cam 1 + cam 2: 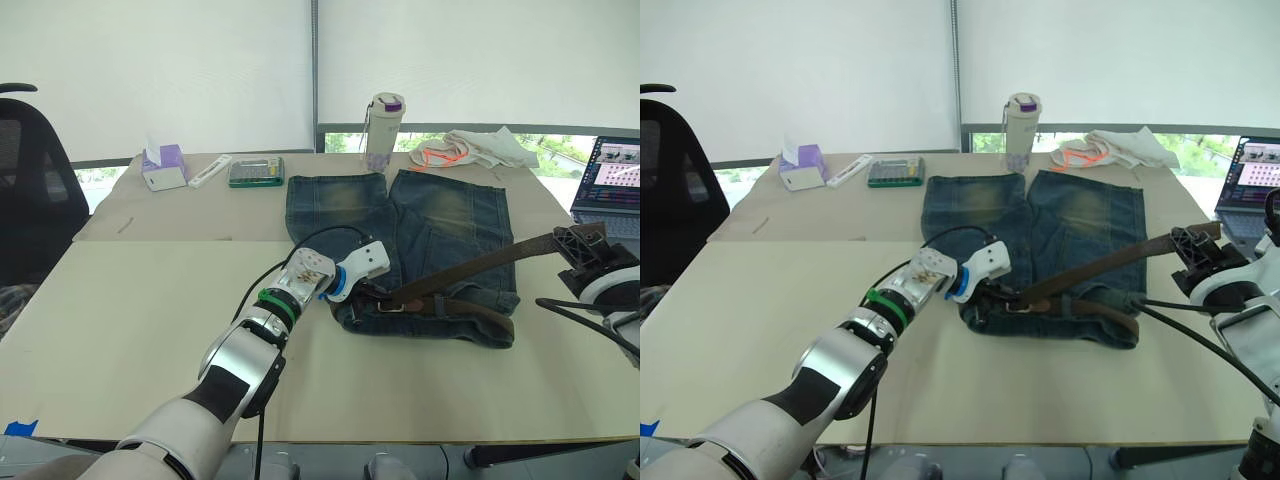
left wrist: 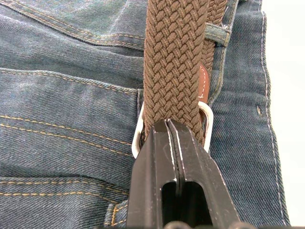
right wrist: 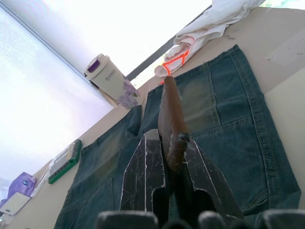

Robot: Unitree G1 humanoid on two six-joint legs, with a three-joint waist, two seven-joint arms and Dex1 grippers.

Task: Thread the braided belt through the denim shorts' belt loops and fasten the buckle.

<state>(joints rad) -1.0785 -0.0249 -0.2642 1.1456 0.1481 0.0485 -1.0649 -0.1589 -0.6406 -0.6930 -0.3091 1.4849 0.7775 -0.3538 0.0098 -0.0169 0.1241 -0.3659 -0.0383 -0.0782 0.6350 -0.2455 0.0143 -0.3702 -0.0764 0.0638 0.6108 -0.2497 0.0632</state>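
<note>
Nearest to the camera, the left gripper [image 2: 172, 125] has its two black fingers pressed together, with the tips at the silvery buckle [image 2: 206, 125] on the near waistband of the denim shorts [image 1: 440, 225]. Whether the tips pinch the strap I cannot tell. These shorts lie flat on the table [image 1: 130, 300], legs pointing to the far side. One part of the braided belt [image 1: 470, 268] runs along the waistband under a belt loop [image 2: 217, 34]; the free end rises to the right, off the cloth, and the right gripper [image 3: 172, 143] is clamped on it. Far behind stand a tumbler [image 1: 383, 130], a white cloth [image 1: 485, 148] and a tissue box [image 1: 163, 167].
</note>
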